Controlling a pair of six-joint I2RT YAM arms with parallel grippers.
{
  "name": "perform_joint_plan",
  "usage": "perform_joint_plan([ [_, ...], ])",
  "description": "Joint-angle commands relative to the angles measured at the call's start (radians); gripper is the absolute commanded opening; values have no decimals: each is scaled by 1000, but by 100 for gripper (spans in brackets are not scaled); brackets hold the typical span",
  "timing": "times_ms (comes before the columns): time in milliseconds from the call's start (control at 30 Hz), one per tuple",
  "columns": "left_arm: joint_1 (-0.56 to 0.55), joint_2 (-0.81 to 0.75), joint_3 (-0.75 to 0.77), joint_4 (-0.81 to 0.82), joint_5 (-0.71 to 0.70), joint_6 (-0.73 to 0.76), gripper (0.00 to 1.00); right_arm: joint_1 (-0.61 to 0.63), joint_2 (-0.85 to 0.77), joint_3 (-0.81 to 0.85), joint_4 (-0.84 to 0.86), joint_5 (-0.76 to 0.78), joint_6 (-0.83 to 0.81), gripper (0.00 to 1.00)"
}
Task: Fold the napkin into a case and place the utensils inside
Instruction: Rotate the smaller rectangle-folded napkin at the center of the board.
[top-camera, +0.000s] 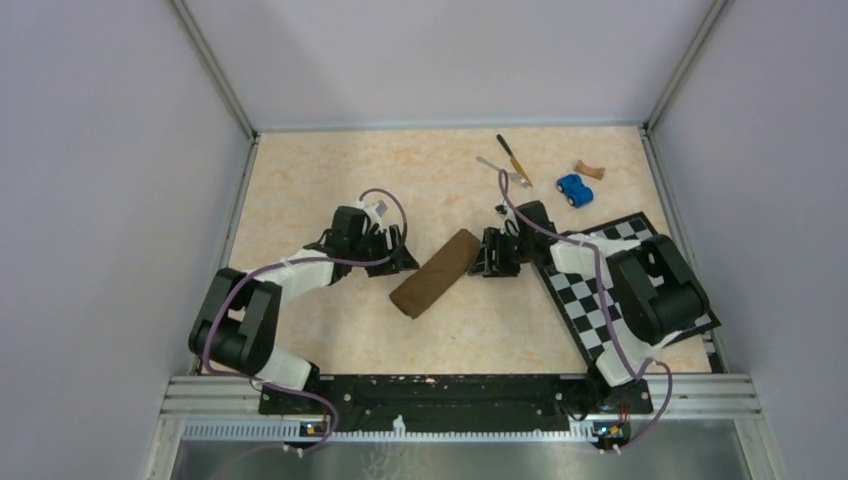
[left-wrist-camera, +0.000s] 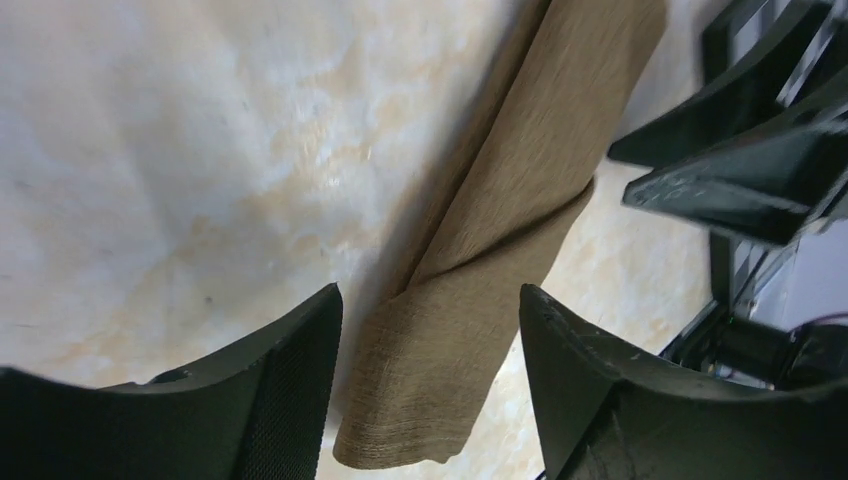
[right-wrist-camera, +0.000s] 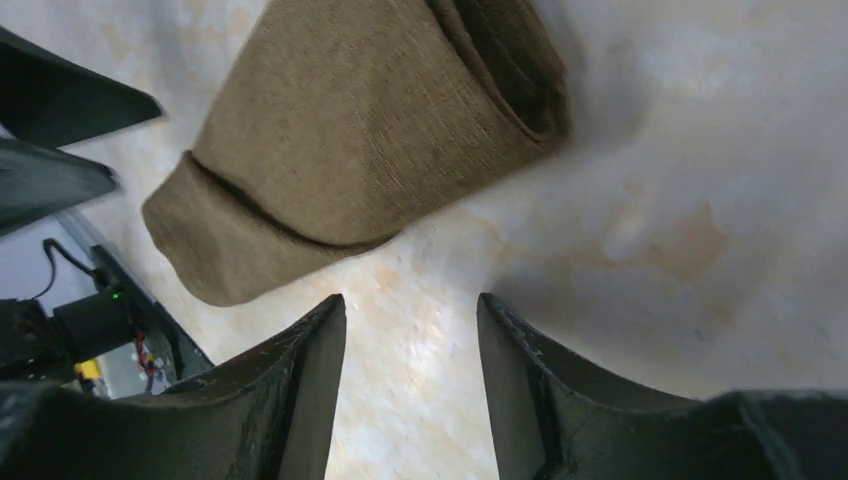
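The dark brown napkin (top-camera: 437, 272) lies on the table folded into a long narrow case, slanting from lower left to upper right. My left gripper (top-camera: 403, 258) is open beside its left side. In the left wrist view the case (left-wrist-camera: 500, 220) has one end between the spread fingers of the left gripper (left-wrist-camera: 430, 295), touching neither. My right gripper (top-camera: 490, 254) is open at the case's upper right end. In the right wrist view the right gripper (right-wrist-camera: 410, 300) has only bare table between its fingers, just short of the case (right-wrist-camera: 370, 130). The knife (top-camera: 514, 160) and fork (top-camera: 503, 172) lie at the back.
A blue toy car (top-camera: 574, 189) and a small brown piece (top-camera: 589, 170) lie right of the utensils. A black-and-white checkered board (top-camera: 590, 300) lies under the right arm. Grey walls close in the table on three sides.
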Motion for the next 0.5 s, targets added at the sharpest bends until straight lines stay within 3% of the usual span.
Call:
perform_joint_plan([
  [0,-40,44,-61,126,119,10,67,-2,99,18,217,-148,82,49],
  [133,-99,-2,-177,170,87,-60,58,14,170,56,259,-184,90,43],
  [300,-171,-184,-342,177,34,-189,55,81,280,149,267,-218,77,38],
  [467,-179,-438,-339,-78,-87,-192,63,118,249,143,256,-197,74,41],
])
